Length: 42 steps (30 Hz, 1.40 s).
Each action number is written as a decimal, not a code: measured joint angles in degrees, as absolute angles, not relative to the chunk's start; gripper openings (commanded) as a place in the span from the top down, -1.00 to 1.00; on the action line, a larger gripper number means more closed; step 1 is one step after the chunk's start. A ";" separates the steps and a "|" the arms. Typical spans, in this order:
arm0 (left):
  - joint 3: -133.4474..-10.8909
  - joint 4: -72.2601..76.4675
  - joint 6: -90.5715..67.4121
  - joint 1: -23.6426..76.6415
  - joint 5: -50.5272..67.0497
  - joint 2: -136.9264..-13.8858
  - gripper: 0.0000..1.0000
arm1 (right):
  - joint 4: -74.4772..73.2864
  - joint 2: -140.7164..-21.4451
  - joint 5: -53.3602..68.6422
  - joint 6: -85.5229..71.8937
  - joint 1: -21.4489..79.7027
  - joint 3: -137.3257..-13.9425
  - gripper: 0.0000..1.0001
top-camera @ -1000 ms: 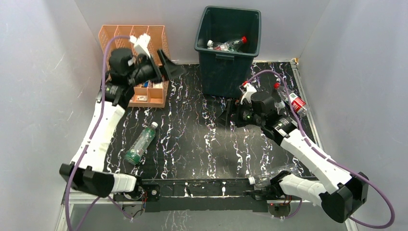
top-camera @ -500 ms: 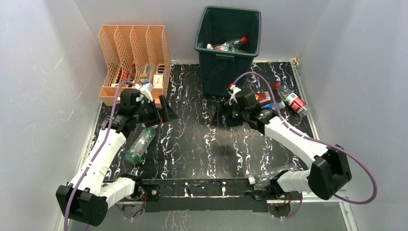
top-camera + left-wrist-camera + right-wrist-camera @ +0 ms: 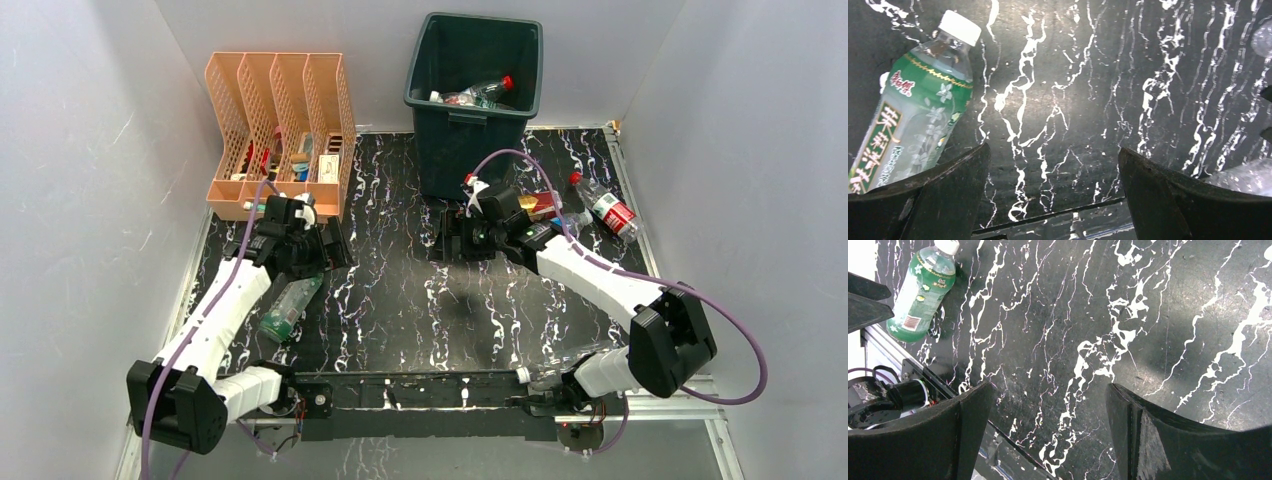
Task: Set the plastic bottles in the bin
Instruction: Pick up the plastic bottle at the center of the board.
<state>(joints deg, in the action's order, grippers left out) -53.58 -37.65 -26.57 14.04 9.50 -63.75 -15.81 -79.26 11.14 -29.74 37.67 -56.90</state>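
1. My left hand point(image 3: 333, 246) has its fingers spread wide with nothing between them. In the left wrist view only bare desk point(image 3: 400, 300) shows in the gap.
2. The green-label bottle point(image 3: 913, 115) lies on its side. Its white cap points to the upper left of the left wrist frame. The body runs down toward the lower left corner and passes behind my left-side finger. It is outside the gap, just beside it.
3. In the top view the bottle sits left of centre, just below and left of my left hand. Its long axis slants from upper right to lower left. The cap end is tucked under the hand, so I can't see it there.
4. My right hand point(image 3: 452, 240) is also spread and empty, mid-frame near the foot of the bin point(image 3: 465, 160). It is well apart from this bottle, which shows small in the upper left corner of the right wrist frame. The left arm is the nearer one.
5. My judgement is that the left hand must slide toward the left of its wrist frame until the gap straddles the body. The fingers would then close roughly across the bottle's axis, so little wrist turn seems needed.
6. The bin stands at top centre with a few bottles point(image 3: 480, 92) inside. A red-label bottle point(image 3: 607, 213) lies at right and a clear bottle point(image 3: 560, 368) at the lower edge.
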 measured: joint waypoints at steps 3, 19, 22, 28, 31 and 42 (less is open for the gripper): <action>-53.63 -38.92 -25.82 14.04 7.75 -64.86 -0.96 | -15.07 -79.50 11.62 -29.74 37.69 -56.90 -0.87; -61.30 -47.64 -19.68 10.63 -5.26 -75.53 -0.96 | -11.77 -79.61 14.13 -29.87 37.69 -56.82 -0.87; -61.80 -48.10 -19.27 10.28 -7.31 -77.25 -0.96 | -11.66 -79.61 14.37 -29.87 37.67 -56.64 -0.87; -61.87 -48.51 -18.52 10.28 -8.40 -84.16 -0.96 | -11.14 -79.61 15.14 -30.02 37.69 -56.34 -0.87; -61.87 -48.47 -18.22 10.28 -8.51 -85.73 -0.96 | -9.98 -79.61 15.33 -30.04 37.69 -55.68 -0.87; -61.89 -48.23 -17.56 10.74 -7.44 -89.93 -0.94 | -8.80 -81.06 16.08 -30.28 37.69 -54.83 -0.86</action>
<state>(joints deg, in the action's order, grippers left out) -61.89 -48.23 -17.56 10.74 -7.44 -89.93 -8.80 -81.06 16.08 -30.28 37.69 -54.83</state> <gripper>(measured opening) 0.981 0.935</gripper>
